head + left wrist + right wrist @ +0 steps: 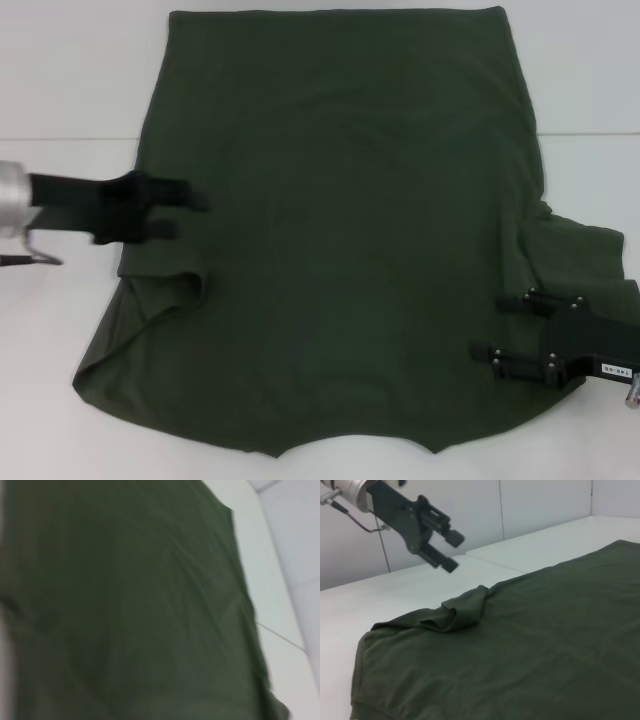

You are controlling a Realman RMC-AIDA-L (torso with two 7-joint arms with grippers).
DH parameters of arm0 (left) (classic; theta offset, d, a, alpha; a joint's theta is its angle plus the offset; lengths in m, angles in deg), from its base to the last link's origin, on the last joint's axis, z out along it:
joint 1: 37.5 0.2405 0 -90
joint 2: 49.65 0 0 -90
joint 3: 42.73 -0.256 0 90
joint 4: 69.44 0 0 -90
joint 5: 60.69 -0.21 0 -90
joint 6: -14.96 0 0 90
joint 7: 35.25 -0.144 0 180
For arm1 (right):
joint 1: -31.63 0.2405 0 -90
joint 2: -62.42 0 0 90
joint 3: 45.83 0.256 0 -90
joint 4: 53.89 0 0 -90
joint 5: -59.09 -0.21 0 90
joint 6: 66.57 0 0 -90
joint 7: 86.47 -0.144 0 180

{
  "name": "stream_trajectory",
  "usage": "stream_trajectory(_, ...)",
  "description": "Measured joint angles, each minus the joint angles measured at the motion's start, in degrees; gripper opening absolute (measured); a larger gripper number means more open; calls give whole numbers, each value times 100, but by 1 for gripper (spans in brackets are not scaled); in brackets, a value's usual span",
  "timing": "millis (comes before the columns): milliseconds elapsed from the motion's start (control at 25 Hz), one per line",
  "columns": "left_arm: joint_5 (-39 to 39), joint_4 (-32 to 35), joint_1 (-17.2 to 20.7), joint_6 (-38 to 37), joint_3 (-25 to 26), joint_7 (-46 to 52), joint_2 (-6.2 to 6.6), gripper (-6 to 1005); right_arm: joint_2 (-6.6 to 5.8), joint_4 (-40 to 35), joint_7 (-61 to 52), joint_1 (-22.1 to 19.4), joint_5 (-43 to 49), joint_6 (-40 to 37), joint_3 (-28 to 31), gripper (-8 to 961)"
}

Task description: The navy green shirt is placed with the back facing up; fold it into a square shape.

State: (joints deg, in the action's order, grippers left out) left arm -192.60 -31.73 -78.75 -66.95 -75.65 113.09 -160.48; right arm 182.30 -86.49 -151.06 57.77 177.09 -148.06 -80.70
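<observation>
The navy green shirt (340,250) lies spread flat on the white table (60,80), collar at the near edge. Its left sleeve (165,290) is folded inward onto the body and shows as a bunched flap (452,614) in the right wrist view. My left gripper (190,215) hovers open and empty at the shirt's left edge, just beyond that flap; the right wrist view shows this left gripper (454,553) raised above the table. My right gripper (487,326) is open over the shirt's right side, beside the rumpled right sleeve (580,250). The left wrist view shows shirt fabric (125,605) and the white table on its right side.
White table surface (420,585) borders the shirt on the left, right and far sides, with a seam (70,138) running across it. A pale wall (470,510) stands beyond the table.
</observation>
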Motion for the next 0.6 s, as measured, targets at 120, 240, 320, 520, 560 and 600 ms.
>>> stream_trajectory(120, -336, 97, 160, 106, 387, 68, 15, 620, 0, 0, 0, -2, 0, 6, 0, 825)
stream_trajectory(240, -419, 87, 337, 308, 605, 182, -38, 690, 0, -1, -1, 0, -1, 29, 10, 825)
stream_trajectory(320, -399, 38, 466, 397, 693, 282, -99, 731, 0, -4, -2, 2, 0, 55, 16, 825)
stream_trajectory(520, -73, -524, 655, 471, 1220, 296, -224, 811, 1, -10, -32, 10, -13, 200, 5, 825)
stream_trajectory(560, -24, -606, 661, 484, 1267, 285, -240, 810, 4, -10, -38, 16, -10, 224, 4, 825)
stream_trajectory(600, 42, -719, 665, 515, 1323, 266, -272, 808, 7, -10, -42, 20, -5, 240, 3, 825)
